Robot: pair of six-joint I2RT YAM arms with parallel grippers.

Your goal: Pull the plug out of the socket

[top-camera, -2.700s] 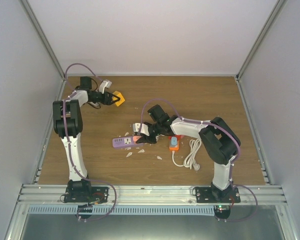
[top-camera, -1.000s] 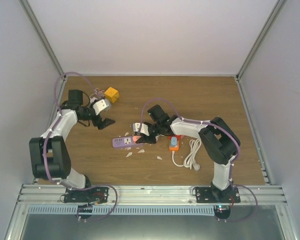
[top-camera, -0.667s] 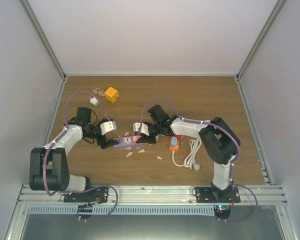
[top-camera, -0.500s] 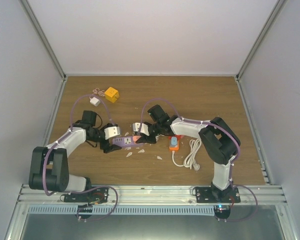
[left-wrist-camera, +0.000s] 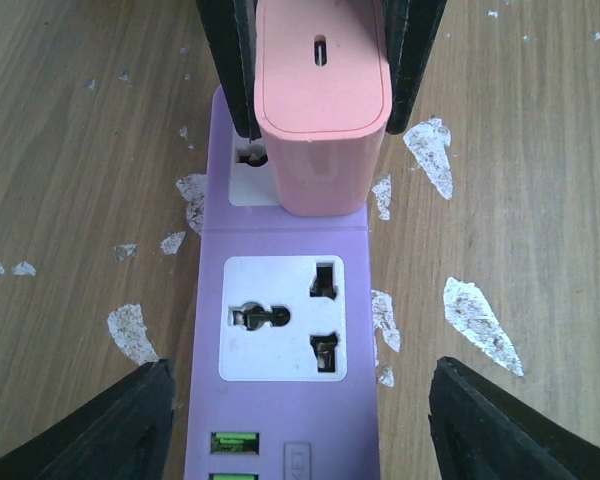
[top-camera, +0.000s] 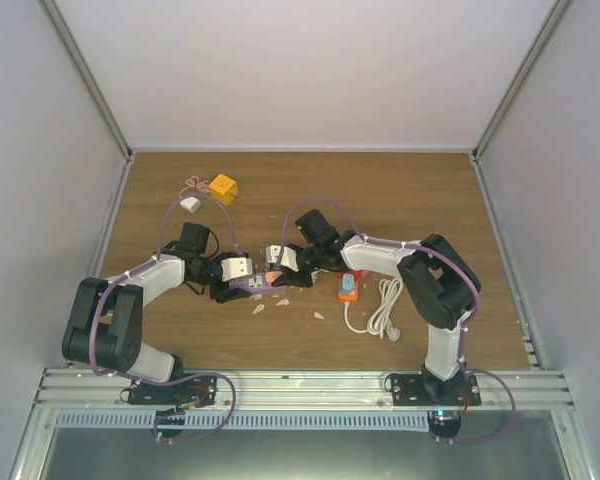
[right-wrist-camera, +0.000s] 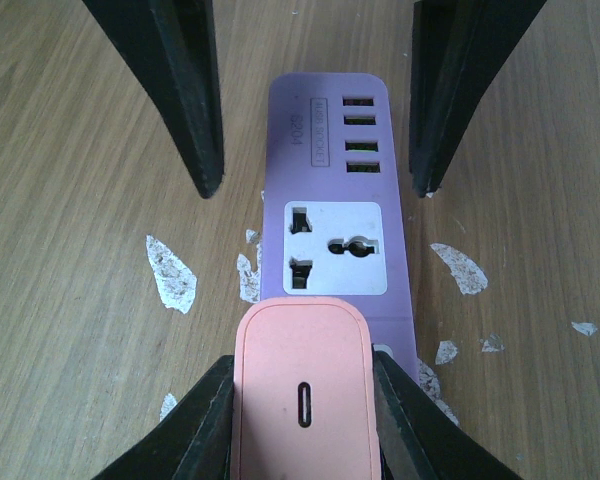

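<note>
Wood-grain tabletop [top-camera: 430, 190] inside white walls, scuffed with white flecks [left-wrist-camera: 473, 312] around the work area. We're seeing the purple power strip [left-wrist-camera: 285, 255] lying flat near the middle. It's carrying the pink plug [left-wrist-camera: 320, 110] in its end outlet, and we can't tell whether the pins are fully home. The universal outlet [left-wrist-camera: 282, 318] next to it is showing bare holes, with USB ports past that. Right gripper [right-wrist-camera: 302, 425] is clamping the pink plug, one finger pressing on each side face. Left gripper [left-wrist-camera: 315, 425] is hanging spread wide over the strip's USB end, facing the right one. Its fingers [left-wrist-camera: 115, 425] are standing clear of the strip on both sides. We're also seeing a yellow cube [top-camera: 223, 188] and a small white adapter [top-camera: 190, 203] at the far left, well apart from the strip. An orange block [top-camera: 348, 288] with a coiled white cable [top-camera: 385, 312] is lying just right of the right wrist.
</note>
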